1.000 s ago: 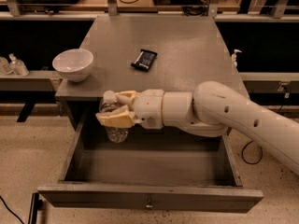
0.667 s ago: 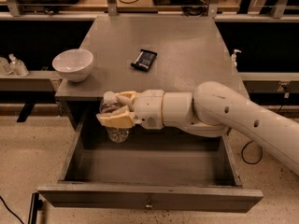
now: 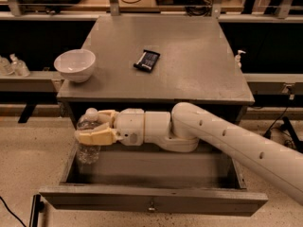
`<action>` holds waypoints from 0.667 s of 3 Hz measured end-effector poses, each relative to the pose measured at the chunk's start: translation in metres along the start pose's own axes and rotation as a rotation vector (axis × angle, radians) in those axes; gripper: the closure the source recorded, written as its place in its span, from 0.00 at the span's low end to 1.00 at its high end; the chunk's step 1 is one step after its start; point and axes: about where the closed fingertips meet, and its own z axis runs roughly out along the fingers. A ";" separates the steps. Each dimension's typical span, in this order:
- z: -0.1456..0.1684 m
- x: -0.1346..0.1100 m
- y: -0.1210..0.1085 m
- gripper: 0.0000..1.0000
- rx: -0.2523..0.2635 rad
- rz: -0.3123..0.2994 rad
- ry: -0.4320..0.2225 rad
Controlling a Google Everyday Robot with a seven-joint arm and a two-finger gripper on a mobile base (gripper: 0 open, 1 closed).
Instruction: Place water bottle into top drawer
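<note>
Water bottle (image 3: 88, 152): clear plastic, upright, with a white cap on top. The body is see-through, and its lower part looks ribbed below my grip. It hangs over the left front corner of the open drawer, with its base down near the left wall. I cannot tell whether the base touches the drawer floor.

Gripper (image 3: 89, 125): mine, with tan fingers (image 3: 94, 136) closed around the bottle's upper body, one in front and one behind, just under the cap. My white arm (image 3: 227, 138) reaches in from the right, across the drawer opening and under the cabinet top.

Top drawer (image 3: 199, 200): grey, pulled well out, as wide as the cabinet. It has a plain front panel with one small metal knob (image 3: 151, 205) at centre.

Cabinet top (image 3: 189, 65): flat grey surface above the drawer.

White bowl (image 3: 75, 65): on the top's left edge, right way up.

Dark packet (image 3: 147, 60): flat, near the middle of the top, well apart from the bowl.

Small pump bottle (image 3: 239, 58): beyond the right edge of the top.
</note>
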 end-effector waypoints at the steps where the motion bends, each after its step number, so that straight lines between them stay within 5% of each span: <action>1: 0.024 0.017 0.007 1.00 -0.008 0.013 -0.012; 2: 0.030 0.029 0.006 1.00 0.038 0.012 0.040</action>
